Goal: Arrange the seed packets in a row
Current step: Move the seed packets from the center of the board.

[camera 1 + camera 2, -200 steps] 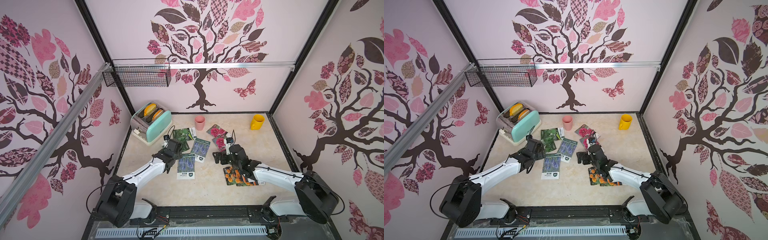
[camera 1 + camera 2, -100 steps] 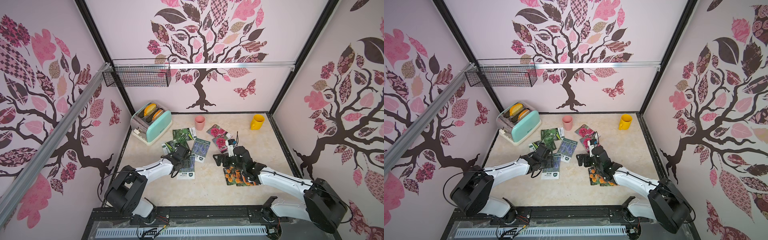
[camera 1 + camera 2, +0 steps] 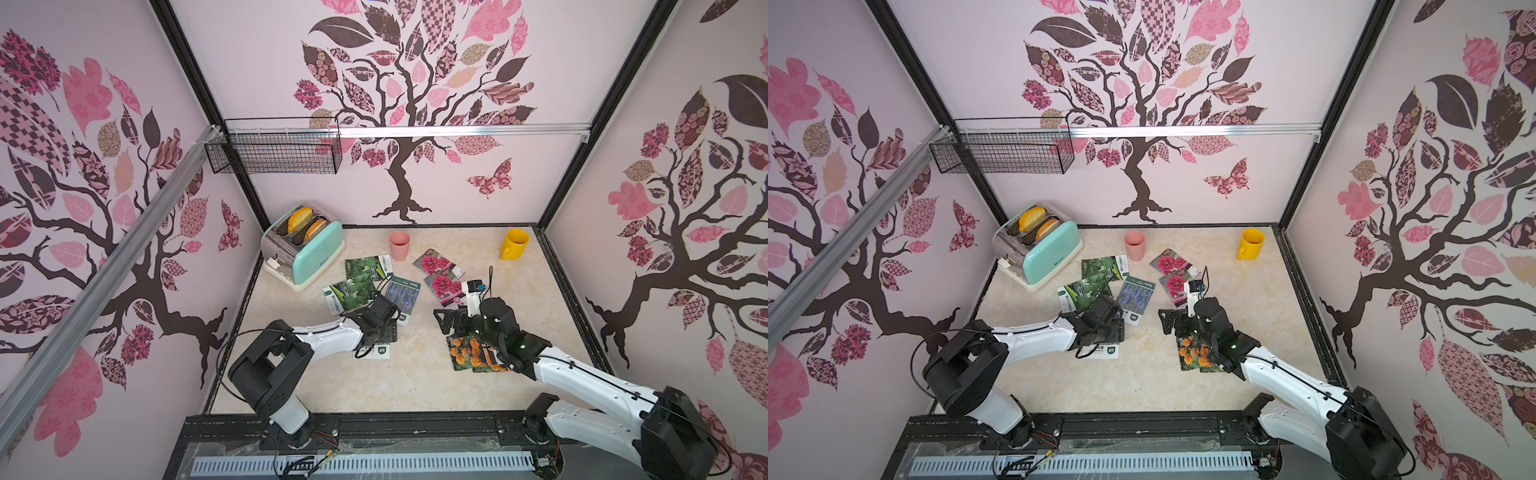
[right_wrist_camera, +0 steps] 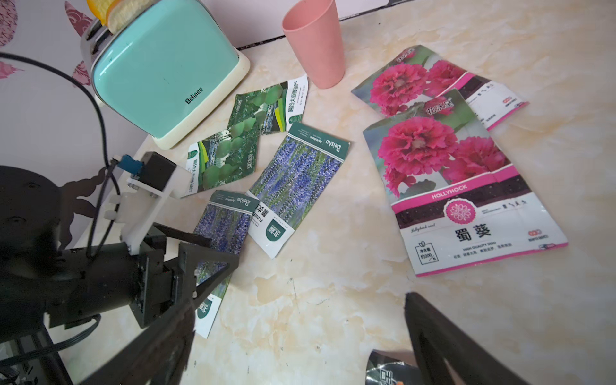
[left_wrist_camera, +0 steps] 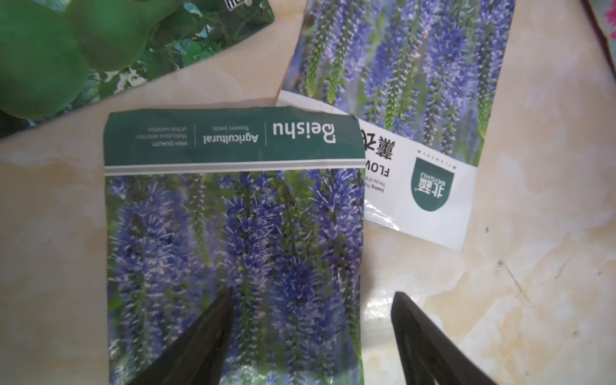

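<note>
Now the left gripper [image 5: 311, 300] has its jaws spread. One finger [image 5: 213, 320] is over a lavender packet [image 5: 233, 233] and the other is over bare table [image 5: 533, 266] beside the packet's edge; whether they touch cannot be told. The right gripper [image 4: 300, 305] is wide open above the table and holds nothing. Two gourd packets [image 3: 365, 266] lie just beside the toaster [image 3: 309, 249]. A second lavender packet [image 5: 416, 83] lies farther from the toaster, and the pink-flower packets [image 3: 434, 264] and marigold packets [image 3: 465, 353] lie farthest, scattered and not in a row.

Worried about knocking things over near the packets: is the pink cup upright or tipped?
Upright. The pink cup stands on its narrower base on the table, open rim facing up.
</note>
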You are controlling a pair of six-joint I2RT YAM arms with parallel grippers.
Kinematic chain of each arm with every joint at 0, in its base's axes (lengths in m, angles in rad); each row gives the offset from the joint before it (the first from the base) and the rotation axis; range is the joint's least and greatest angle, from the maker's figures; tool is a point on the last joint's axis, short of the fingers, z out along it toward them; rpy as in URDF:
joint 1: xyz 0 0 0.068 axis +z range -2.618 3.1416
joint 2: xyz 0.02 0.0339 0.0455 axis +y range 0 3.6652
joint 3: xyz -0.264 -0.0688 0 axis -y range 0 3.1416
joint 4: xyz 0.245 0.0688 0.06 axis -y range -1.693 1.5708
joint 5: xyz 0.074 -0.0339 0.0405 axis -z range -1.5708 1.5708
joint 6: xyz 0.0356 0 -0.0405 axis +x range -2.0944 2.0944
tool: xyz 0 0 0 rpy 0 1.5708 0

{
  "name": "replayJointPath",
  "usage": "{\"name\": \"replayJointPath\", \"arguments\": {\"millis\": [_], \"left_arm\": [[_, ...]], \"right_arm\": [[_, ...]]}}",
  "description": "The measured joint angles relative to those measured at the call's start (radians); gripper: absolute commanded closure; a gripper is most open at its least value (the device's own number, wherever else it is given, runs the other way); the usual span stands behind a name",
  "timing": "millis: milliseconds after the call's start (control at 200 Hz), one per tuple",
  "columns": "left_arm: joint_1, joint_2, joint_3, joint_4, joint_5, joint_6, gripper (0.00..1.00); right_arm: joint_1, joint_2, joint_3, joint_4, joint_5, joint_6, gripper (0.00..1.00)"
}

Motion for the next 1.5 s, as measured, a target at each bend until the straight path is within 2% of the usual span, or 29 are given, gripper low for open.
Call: {"name": "replayJointPath", "arguments": {"millis": [235,530,750,910,1000,1150,1245,1366,1501], "left_arm": [[0.069,-0.109,-0.114,0.029,0.017,-0.028,0.24],[0.163,-0.296,-0.248,-0.026,0.05,-0.066,0.24],[0.264,-0.402,-0.268,-0.149,0.085,-0.085,0.23],[0.264,-0.488,-0.221,-0.253,0.091,-0.107,0.21],[0.242,-0.52,-0.191,-0.286,0.077,-0.147,0.16],[0.167,-0.519,-0.168,-0.337,0.017,-0.281,0.12],[0.124,-0.462,-0.14,-0.388,-0.015,-0.397,0.1],[0.119,-0.357,-0.103,-0.423,-0.05,-0.526,0.11],[0.128,-0.307,-0.108,-0.415,-0.07,-0.602,0.13]], "right_arm": [[0.0,0.0,-0.02,-0.013,-0.001,0.0,0.0],[0.0,0.019,-0.021,0.005,-0.011,0.0,0.0],[0.0,0.025,-0.036,0.011,-0.025,0.0,0.0],[0.0,0.014,-0.042,0.011,-0.029,0.001,0.0],[0.0,0.003,-0.042,0.011,-0.029,0.001,0.0],[0.0,-0.023,-0.043,0.01,-0.029,0.002,0.0],[0.0,-0.033,-0.042,0.01,-0.032,0.003,0.0],[0.0,-0.035,-0.042,0.005,-0.037,0.004,0.0],[0.0,-0.037,-0.042,0.0,-0.041,0.004,0.0]]}}
